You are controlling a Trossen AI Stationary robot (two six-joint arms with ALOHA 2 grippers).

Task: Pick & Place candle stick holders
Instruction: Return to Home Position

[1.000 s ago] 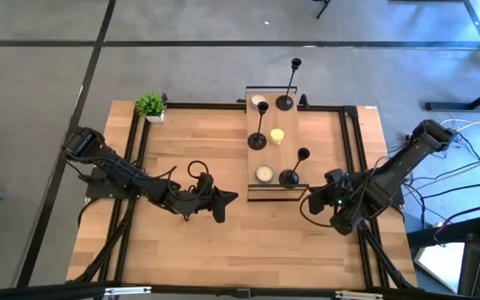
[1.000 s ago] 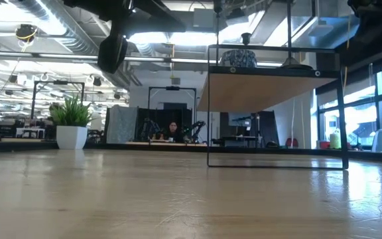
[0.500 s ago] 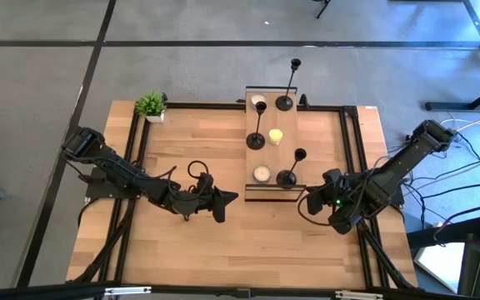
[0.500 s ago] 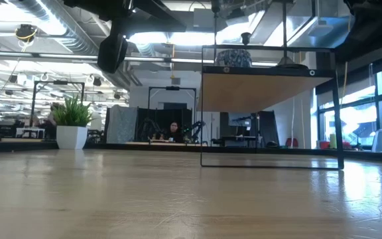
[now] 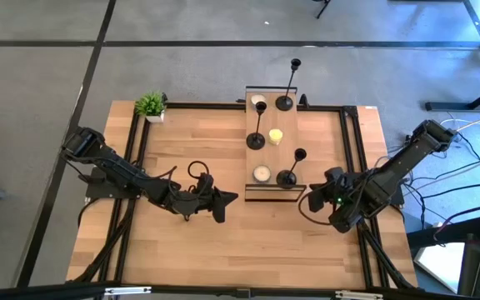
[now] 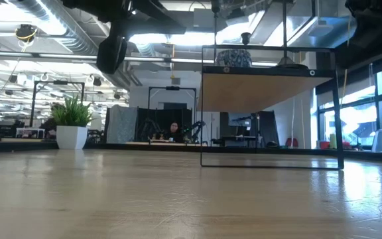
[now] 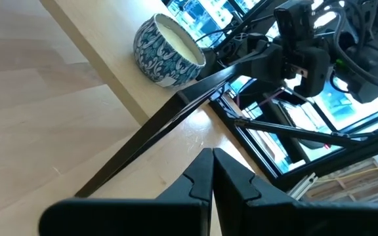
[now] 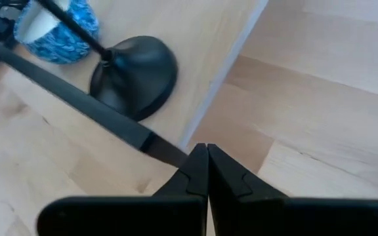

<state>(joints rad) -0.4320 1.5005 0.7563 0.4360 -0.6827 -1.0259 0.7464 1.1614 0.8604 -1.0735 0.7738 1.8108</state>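
Observation:
Three black candle stick holders stand by their round bases on a raised wooden shelf (image 5: pixel 272 154). A tall one (image 5: pixel 289 85) is at its far end, another (image 5: pixel 257 132) is in the middle, and a short one (image 5: pixel 290 171) is at its near end. My right gripper (image 5: pixel 308 202) is shut, low at the shelf's near right corner. In the right wrist view its fingertips (image 8: pixel 201 152) are just short of the short holder's base (image 8: pixel 135 73). My left gripper (image 5: pixel 226 202) is shut and empty, left of the shelf's near end. My right gripper's shut fingertips (image 8: pixel 199 157) lie right by the end of the shelf's black frame bar (image 8: pixel 151 141) at the near right corner, coming slanted down from the table's right. I cannot tell whether they touch it.
Small candles sit on the shelf: a white one (image 5: pixel 259 101), a yellow one (image 5: pixel 277 135) and one in a blue patterned cup (image 5: pixel 262 173). A small potted plant (image 5: pixel 150 106) stands at the table's far left corner. Black rails (image 5: pixel 348 142) border the table.
The shelf, with the holders and candles on it, has slid a little toward the table's left edge, and its frame has shifted left in the low view. My right gripper at its near right corner has gone slightly left with it, staying shut.

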